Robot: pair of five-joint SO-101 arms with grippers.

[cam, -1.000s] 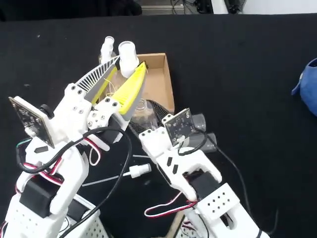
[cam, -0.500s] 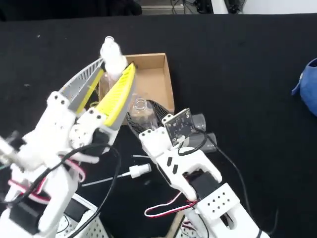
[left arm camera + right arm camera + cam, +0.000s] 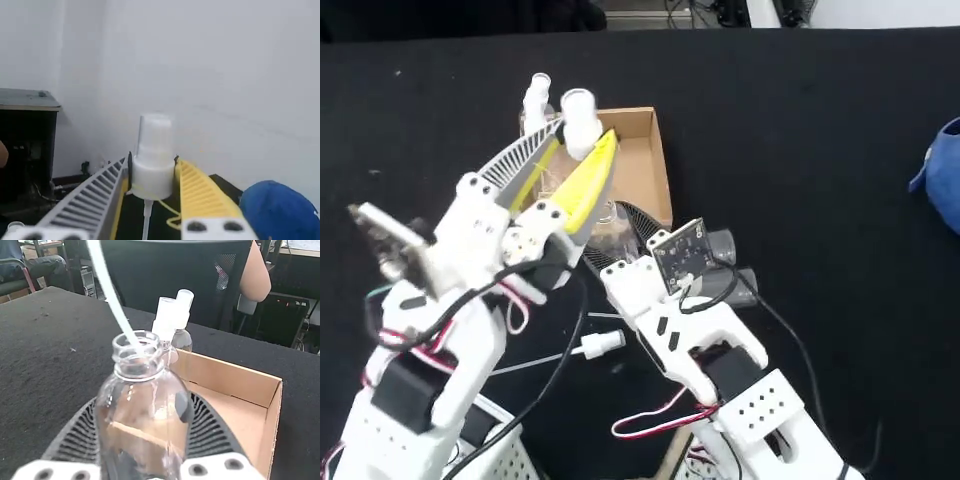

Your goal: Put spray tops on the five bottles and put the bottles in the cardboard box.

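Left claw (image 3: 152, 164) pinches a top (image 3: 155, 132), right claw (image 3: 142, 415) pinches a bottle (image 3: 139, 380); the slanted tube (image 3: 107, 290) may jam at the neck.

Both arms are white plastic, built of blocky segments. The left arm (image 3: 470, 235) has dark screw heads at the wrist, red, white and black wires, and a thick black cable looping beside it. The left gripper (image 3: 582, 128) has one grey ribbed finger (image 3: 85, 207) and one yellow (image 3: 200, 195). The right arm (image 3: 695, 335) has slanted slots in its link, a perforated block (image 3: 760, 405), red and white wires, a black cable and a square dark camera board (image 3: 680, 250). The right gripper (image 3: 145, 405) has black ribbed fingers (image 3: 215, 432).
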